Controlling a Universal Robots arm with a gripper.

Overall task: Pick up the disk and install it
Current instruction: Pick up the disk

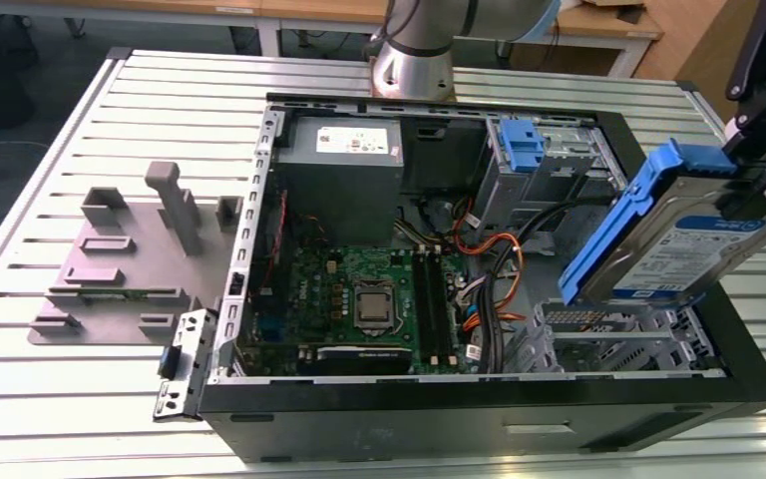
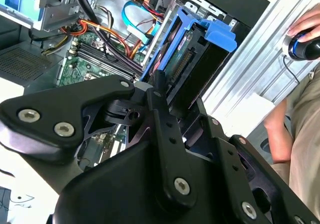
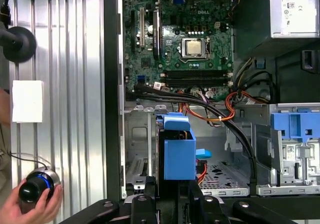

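Gripper [image 2: 172,102] pinching the disk [image 1: 662,235] by one end, black fingers [image 2: 159,92] pressed tight on it. Disk held up in the air, tipped on a slant, with the blue carrier frame [image 3: 178,156] clipped around the silver drive. Blue-and-white label showing on the flat face in the exterior view. Low end of the disk close over the metal drive cage [image 1: 622,339], in the corner of the computer case [image 1: 490,424] at the exterior view's right. Touching the cage or not: cannot tell.

Just past the cage, a bunch of orange, black and blue cables [image 1: 497,249]. Next, the green motherboard [image 1: 343,289] lying flat on the floor of the case, with the square processor socket [image 1: 374,302] in its middle and long memory slots [image 1: 426,289] beside that. Farther back, the grey power supply box [image 1: 343,150] with a white sticker, and near it an upright blue plastic bracket [image 1: 523,145]. Behind the case, the silver foot of the robot arm [image 1: 410,60].

Case open on top, standing on a ribbed metal table [image 1: 77,399]. At the exterior view's left of the case, a grey block with slots and posts [image 1: 131,259]. In the first wrist view, a person's hand [image 3: 20,211] resting on a round black knob with a blue ring [image 3: 36,186], and a white square of paper [image 3: 27,101] on the table nearby.
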